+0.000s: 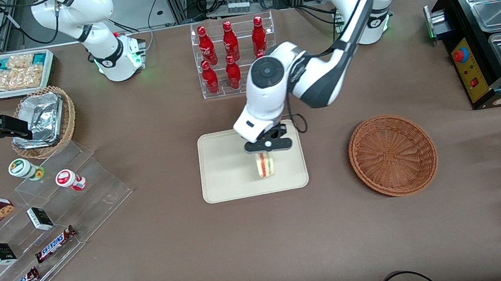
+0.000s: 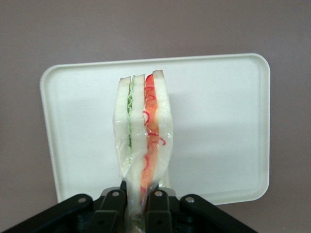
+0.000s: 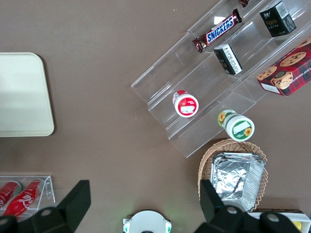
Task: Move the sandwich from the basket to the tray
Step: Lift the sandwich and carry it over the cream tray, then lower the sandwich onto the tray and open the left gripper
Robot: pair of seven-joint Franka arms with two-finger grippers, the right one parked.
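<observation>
My left gripper (image 1: 264, 154) hangs over the cream-beige tray (image 1: 222, 181) and is shut on the sandwich (image 1: 264, 165). The sandwich (image 2: 144, 131) is a plastic-wrapped wedge of pale bread with green and red filling, pinched at one end between the black fingers (image 2: 112, 204) and held above the tray (image 2: 218, 126); whether it touches the tray I cannot tell. The reddish-brown wicker basket (image 1: 392, 154) stands empty on the table beside the tray, toward the working arm's end.
A clear rack of red bottles (image 1: 233, 53) stands farther from the front camera than the tray. Clear stepped shelves with snack bars, cups and boxes (image 1: 47, 220), a tan wicker basket of foil trays (image 1: 43, 119) and a white bin of packets (image 1: 11, 73) lie toward the parked arm's end. A black food warmer (image 1: 493, 37) stands toward the working arm's end.
</observation>
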